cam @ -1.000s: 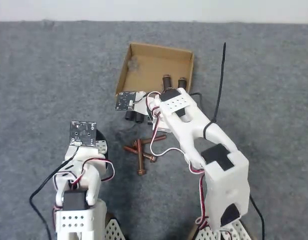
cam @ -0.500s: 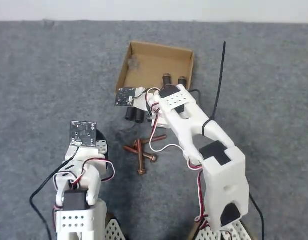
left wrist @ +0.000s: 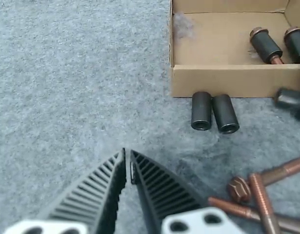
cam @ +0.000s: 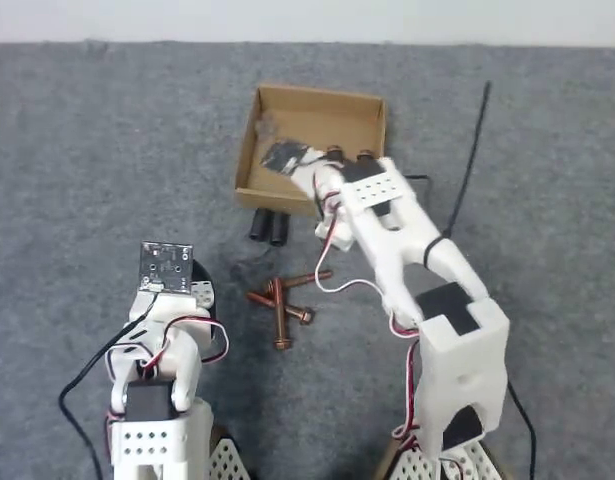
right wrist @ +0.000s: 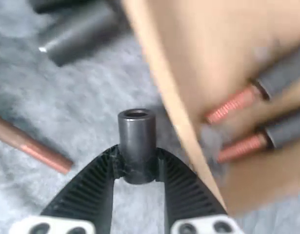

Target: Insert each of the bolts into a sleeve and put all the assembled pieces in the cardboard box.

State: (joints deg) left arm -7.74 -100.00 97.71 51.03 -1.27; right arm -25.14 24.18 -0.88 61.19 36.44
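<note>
Black cylindrical sleeve (right wrist: 136,136) locked in the right end effector (right wrist: 136,165), ribbed fingers (right wrist: 98,178) pinching it on both sides, its open bore pointing away from the wrist. It hangs just beside the near wall of the open brown cardboard box (cam: 312,110), over the grey carpeted desk (cam: 107,150). From the high view, the right arm stretches out to the box's near right corner. Inside the box, against its right side, two assembled pieces (left wrist: 264,45) lie next to each other, each a dark sleeve with a copper bolt head at one end and a threaded tip poking out of the other. Just outside the near wall, two more loose black sleeves (left wrist: 215,112) lie touching side by side on the carpet. Closer to the arms, a cluster of bare copper-coloured bolts (cam: 284,300) lies crossed over one another. Over on the other side, the left end effector (left wrist: 128,163) hovers above bare carpet near those bolts, jaws pressed together and gripping nothing.
</note>
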